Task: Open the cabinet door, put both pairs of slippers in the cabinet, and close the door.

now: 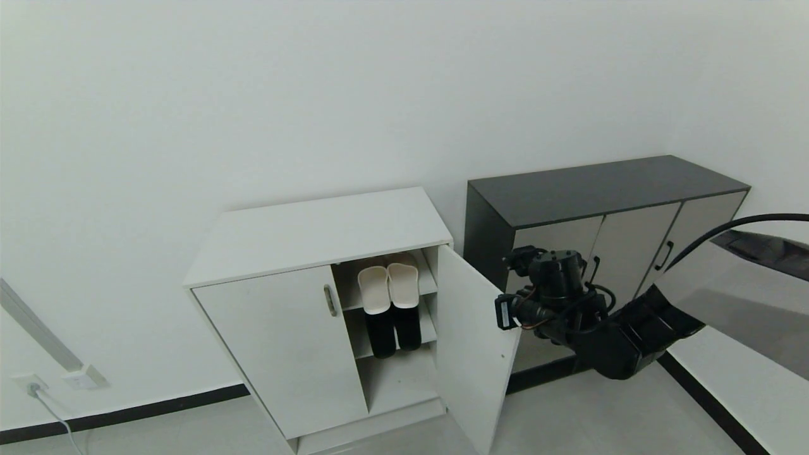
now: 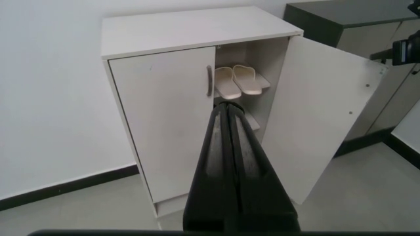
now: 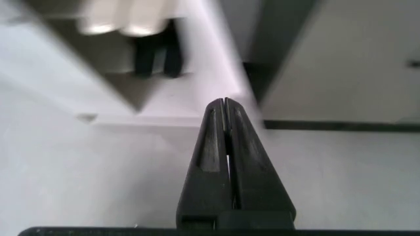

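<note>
My right gripper [image 3: 225, 103] and left gripper [image 2: 226, 106] are closed, empty. The cabinet door [image 1: 474, 354] looks stiff and light; I'd push its flat side near the edge.

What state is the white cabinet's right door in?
Open: the white right door stands swung outward, exposing white slippers and black slippers inside.

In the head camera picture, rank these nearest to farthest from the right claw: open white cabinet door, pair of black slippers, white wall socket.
1. Open white cabinet door, right beside the right gripper.
2. Pair of black slippers, tucked inside, farther left.
3. White wall socket, far left, low on the wall.
</note>
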You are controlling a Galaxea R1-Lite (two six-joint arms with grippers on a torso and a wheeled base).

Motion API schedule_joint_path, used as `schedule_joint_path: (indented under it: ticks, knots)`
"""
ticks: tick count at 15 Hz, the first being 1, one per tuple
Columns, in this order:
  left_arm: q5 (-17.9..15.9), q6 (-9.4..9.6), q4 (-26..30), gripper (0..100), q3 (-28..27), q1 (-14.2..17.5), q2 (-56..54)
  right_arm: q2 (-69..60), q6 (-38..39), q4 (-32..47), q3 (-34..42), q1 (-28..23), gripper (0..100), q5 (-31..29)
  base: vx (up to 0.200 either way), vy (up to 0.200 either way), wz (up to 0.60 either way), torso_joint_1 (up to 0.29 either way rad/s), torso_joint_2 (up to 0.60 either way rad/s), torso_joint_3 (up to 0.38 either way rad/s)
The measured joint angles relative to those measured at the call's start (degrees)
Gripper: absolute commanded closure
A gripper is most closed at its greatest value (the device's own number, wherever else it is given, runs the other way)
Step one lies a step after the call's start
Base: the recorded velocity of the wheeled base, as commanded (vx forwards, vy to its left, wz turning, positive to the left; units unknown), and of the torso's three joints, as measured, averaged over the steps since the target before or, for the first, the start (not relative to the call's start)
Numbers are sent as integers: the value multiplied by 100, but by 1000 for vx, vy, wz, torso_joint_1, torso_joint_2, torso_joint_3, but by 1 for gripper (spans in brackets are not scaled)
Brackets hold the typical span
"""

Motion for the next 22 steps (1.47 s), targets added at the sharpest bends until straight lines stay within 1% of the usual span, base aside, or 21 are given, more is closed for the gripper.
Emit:
schedule_joint_path:
  ticks: [3,7,10,15,20,22]
  knots:
    - [2,-2,0,100,0,0,0,-199,13,-33,197,260,100,0,0,0,0,0,0,0]
    - [2,-2,0,100,0,0,0,-315,16,-112,377,347,100,24,0,0,0,0,0,0]
    - [5,-9,0,100,0,0,0,-444,-88,-347,669,400,100,449,0,0,0,0,0,0]
    - [5,-7,0,100,0,0,0,-642,-227,-453,892,441,100,492,0,0,0,0,0,0]
    - [2,-2,0,100,0,0,0,-690,-222,-585,873,485,100,518,0,0,600,1,2,4]
    - [5,-2,0,100,0,0,0,-690,-229,-697,896,475,100,646,0,0,0,0,0,0]
